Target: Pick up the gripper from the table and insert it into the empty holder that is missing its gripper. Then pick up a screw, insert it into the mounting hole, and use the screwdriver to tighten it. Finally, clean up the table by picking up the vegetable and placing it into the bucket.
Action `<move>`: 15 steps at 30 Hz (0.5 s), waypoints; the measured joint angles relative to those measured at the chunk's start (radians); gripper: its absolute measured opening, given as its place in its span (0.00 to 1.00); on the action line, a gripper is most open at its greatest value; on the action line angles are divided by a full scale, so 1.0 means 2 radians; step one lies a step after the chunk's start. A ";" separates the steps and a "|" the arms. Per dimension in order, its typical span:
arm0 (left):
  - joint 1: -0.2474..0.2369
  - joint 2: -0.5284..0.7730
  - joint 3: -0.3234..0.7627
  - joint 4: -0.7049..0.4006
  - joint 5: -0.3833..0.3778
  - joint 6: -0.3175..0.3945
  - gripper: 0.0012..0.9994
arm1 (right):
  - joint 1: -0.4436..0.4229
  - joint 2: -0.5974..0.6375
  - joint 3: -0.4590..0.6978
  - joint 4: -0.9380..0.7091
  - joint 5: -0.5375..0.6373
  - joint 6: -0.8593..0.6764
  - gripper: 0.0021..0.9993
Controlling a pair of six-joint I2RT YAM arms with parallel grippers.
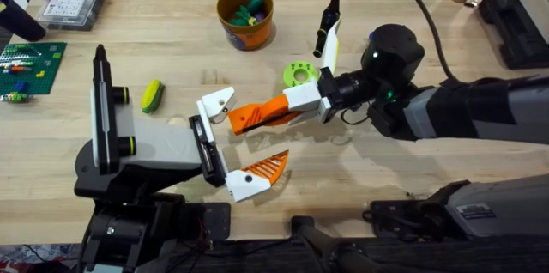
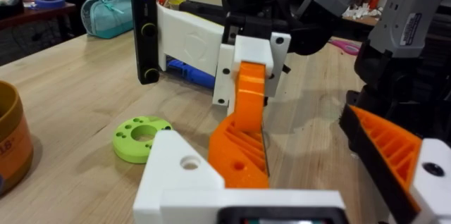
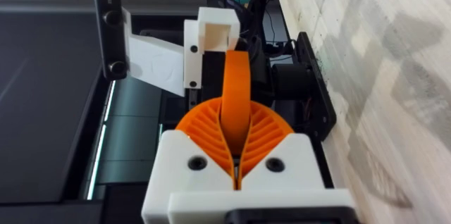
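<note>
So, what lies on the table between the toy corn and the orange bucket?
Nothing. In the overhead view, the stretch of table between the vegetable and the bucket is bare wood.

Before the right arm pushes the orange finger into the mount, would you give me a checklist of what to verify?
1. Grip: right gripper shut on the gripper: ok.
2. Holder empty, with nothing in its way: ok.
3. Gripper seated in the holder: not ok; its end lies just beside the mount.
4. Gripper lined up with the holder's socket: cannot tell.
5. Mounting hole open for the screw: ok.
6. Screwdriver on the table behind the right gripper, vegetable lying free, bucket upright: ok.
</note>
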State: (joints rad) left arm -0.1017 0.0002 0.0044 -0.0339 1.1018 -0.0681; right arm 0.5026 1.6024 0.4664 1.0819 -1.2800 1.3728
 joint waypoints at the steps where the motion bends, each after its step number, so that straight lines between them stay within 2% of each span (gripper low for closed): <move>1: 0.000 0.000 0.000 -0.002 -0.002 0.000 0.99 | 0.001 0.001 0.000 -0.003 0.000 0.001 0.01; 9: 0.000 0.000 0.000 -0.033 -0.003 -0.001 0.99 | 0.001 0.003 0.000 -0.008 0.000 0.006 0.01; 15: 0.000 0.000 0.001 -0.036 -0.002 0.000 0.99 | 0.001 0.003 0.000 -0.004 -0.001 0.006 0.01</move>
State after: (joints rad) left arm -0.1013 0.0006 0.0055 -0.1062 1.0980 -0.0689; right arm 0.5037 1.6077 0.4656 1.0738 -1.2830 1.3842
